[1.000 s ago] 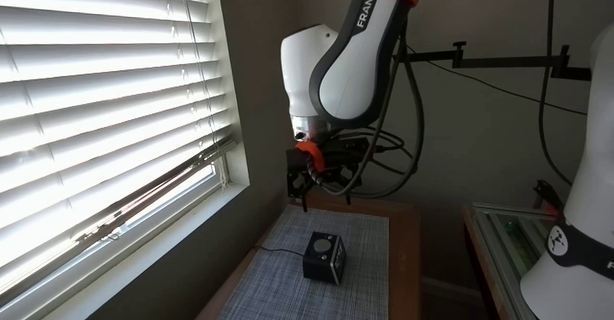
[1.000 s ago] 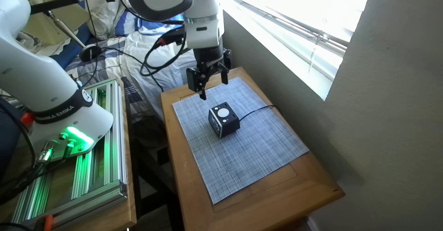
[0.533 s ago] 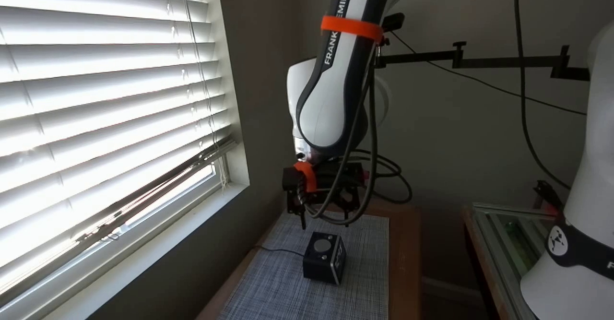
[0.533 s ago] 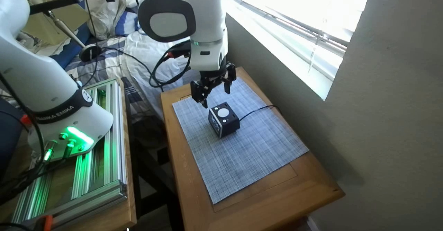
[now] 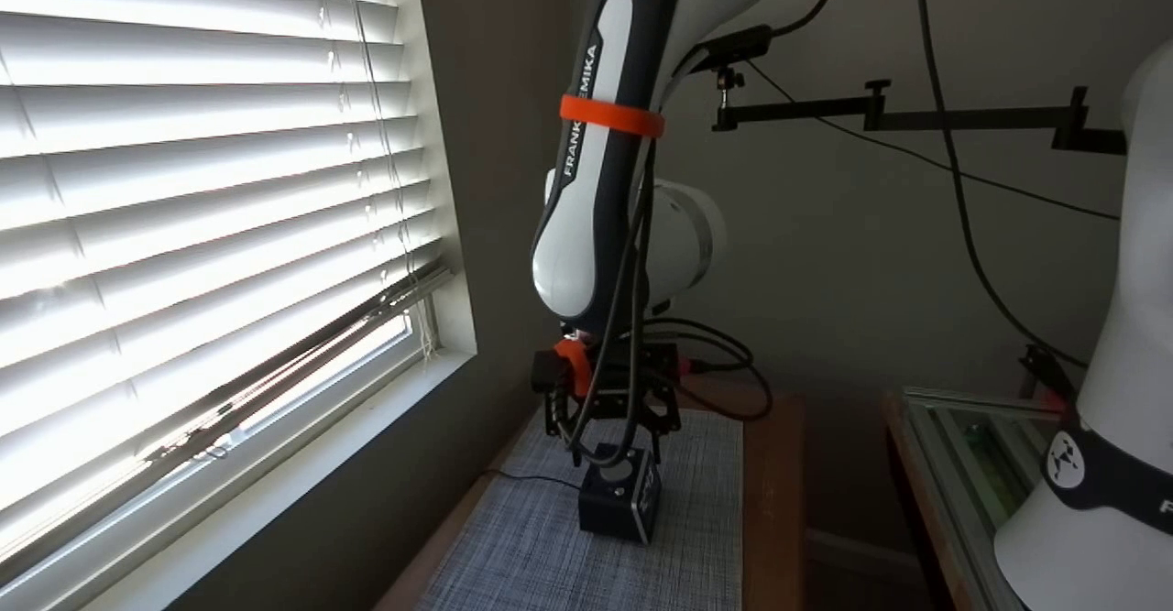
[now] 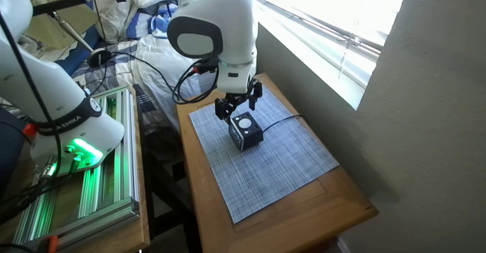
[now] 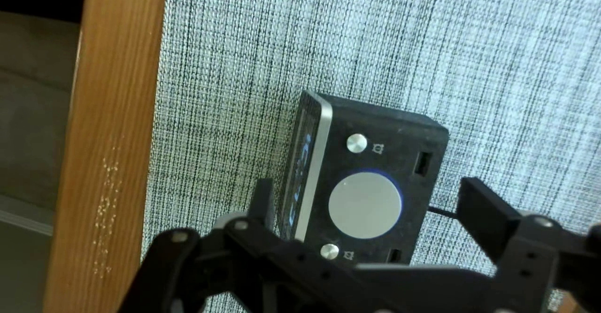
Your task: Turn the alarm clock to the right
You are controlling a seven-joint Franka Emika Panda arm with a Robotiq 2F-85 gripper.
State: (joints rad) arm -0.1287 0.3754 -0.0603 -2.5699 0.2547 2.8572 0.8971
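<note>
The alarm clock (image 5: 616, 512) is a small black box on a grey woven mat. It has a round pale button on top and a silver-edged display with blue digits. In an exterior view the clock (image 6: 250, 136) shows its display side facing the robot base. In the wrist view the clock (image 7: 392, 137) is slightly angled, display to the left. My gripper (image 7: 366, 188) is open, one finger on the display side and one on the cord side, with gaps to both. In both exterior views the gripper (image 5: 616, 457) is low over the clock's far part; contact cannot be told.
A thin dark cord (image 6: 283, 120) runs from the clock's back across the mat (image 6: 281, 177) to the wooden table's wall-side edge (image 6: 322, 143). The wall and window with blinds (image 5: 229, 180) stand close beside the table. The robot base (image 6: 79, 131) is on a separate framed bench.
The arm has come down and my gripper has lowered from above and behind the clock to just over it, fingers still spread. The clock has not moved.
</note>
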